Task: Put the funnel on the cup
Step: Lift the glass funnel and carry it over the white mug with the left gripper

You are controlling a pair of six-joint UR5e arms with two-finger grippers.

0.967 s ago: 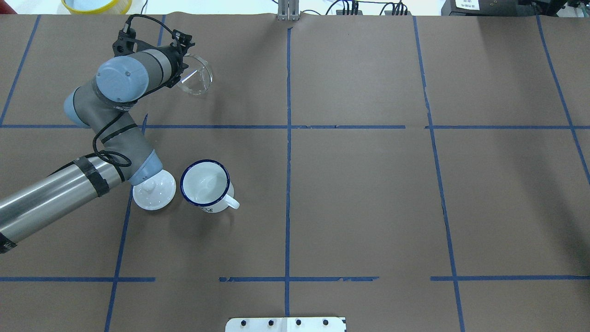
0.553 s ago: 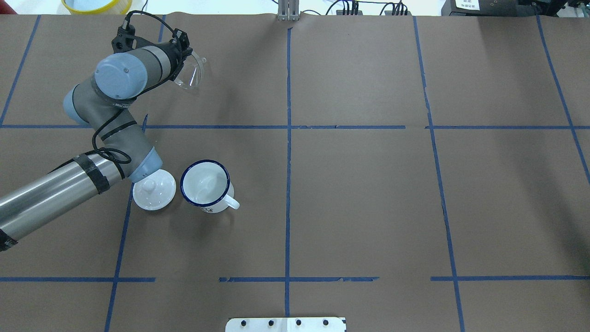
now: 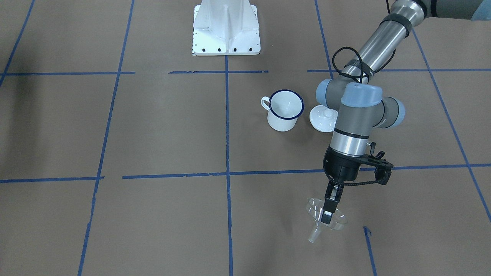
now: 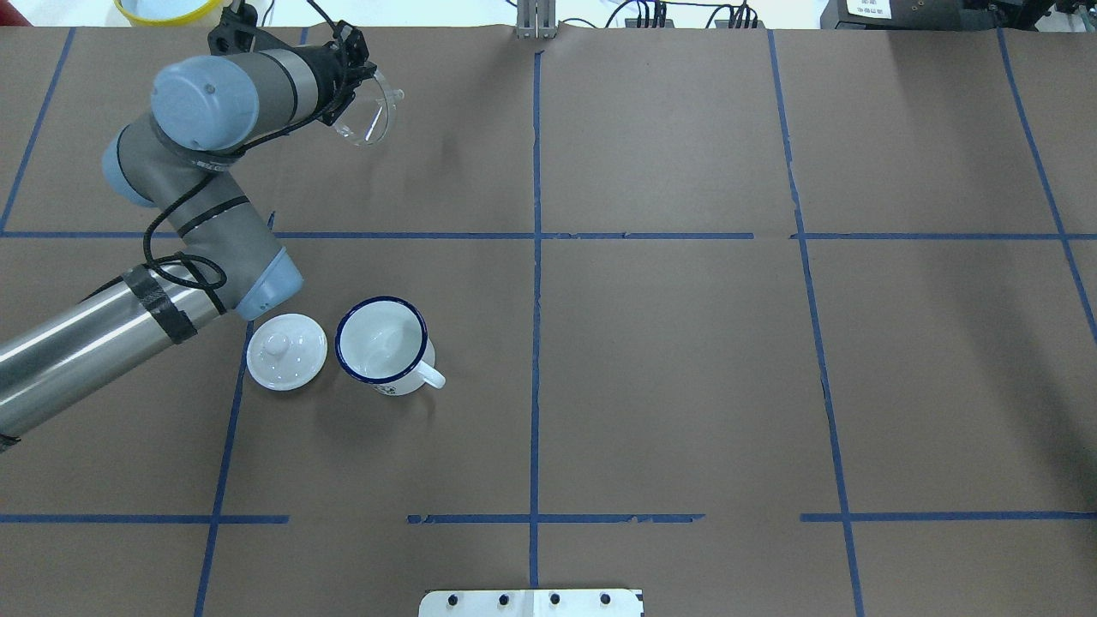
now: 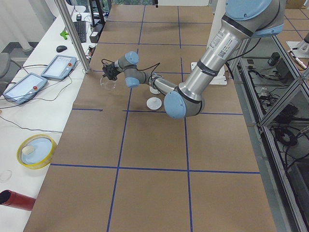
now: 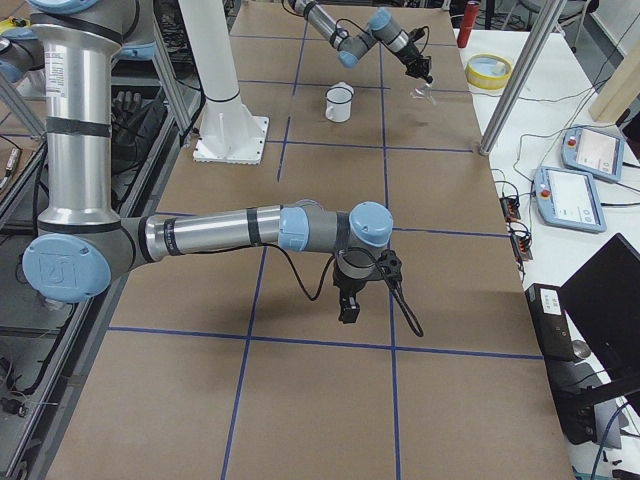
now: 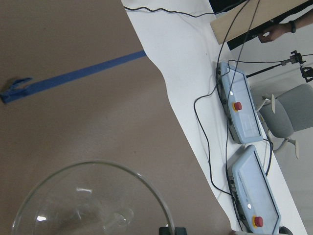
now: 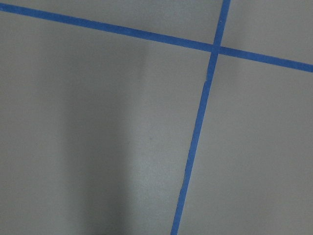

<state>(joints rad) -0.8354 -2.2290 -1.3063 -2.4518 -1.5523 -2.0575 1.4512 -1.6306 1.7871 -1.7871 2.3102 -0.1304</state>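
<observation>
Funnel (image 3: 337,223) pinched at rim only by left gripper (image 3: 327,219), far-left, well apart from cup (image 3: 284,115); slip risked in transit.

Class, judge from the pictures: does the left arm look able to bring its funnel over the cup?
Probably yes. The left gripper holds the funnel, the cup stands upright and open, the lid lies beside it, and nothing stands between.
</observation>
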